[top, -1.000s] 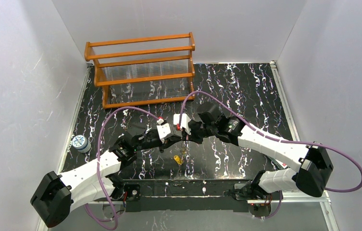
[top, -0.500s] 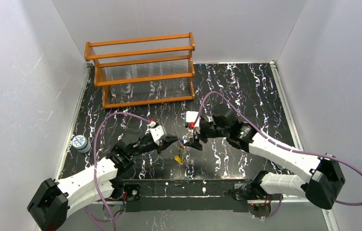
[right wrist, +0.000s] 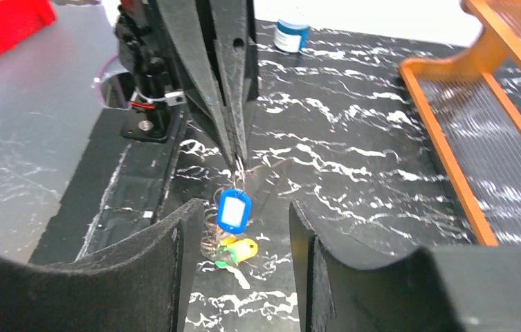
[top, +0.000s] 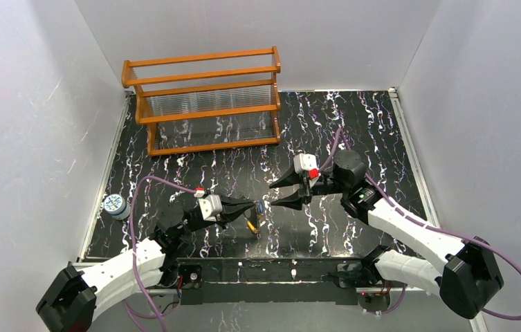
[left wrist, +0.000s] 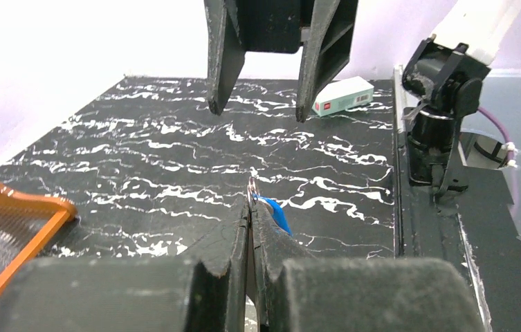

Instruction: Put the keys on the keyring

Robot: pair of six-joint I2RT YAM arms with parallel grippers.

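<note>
My left gripper (top: 252, 205) is shut on the thin wire of the keyring (right wrist: 240, 169), its jaws pressed flat together (left wrist: 250, 200). A blue key (right wrist: 234, 210) hangs from the wire just below the tips and shows beside them (left wrist: 276, 213). A yellow key (right wrist: 241, 250) and a green one (right wrist: 221, 261) hang lower in a tangle of wire over the table (top: 252, 226). My right gripper (top: 272, 196) stands open to the right of the keys, facing them, holding nothing; the keys show between its fingers (right wrist: 174, 249).
An orange wooden rack (top: 205, 104) stands at the back left. A small blue-lidded jar (top: 114, 205) sits at the left edge. A small white box (left wrist: 342, 96) lies on the black marbled table (top: 368, 124), and a red bin (right wrist: 8, 24) sits off it.
The right gripper has opened, let go and moved up. The left gripper has risen a little, still shut on the wire, with the blue key hanging from it.
</note>
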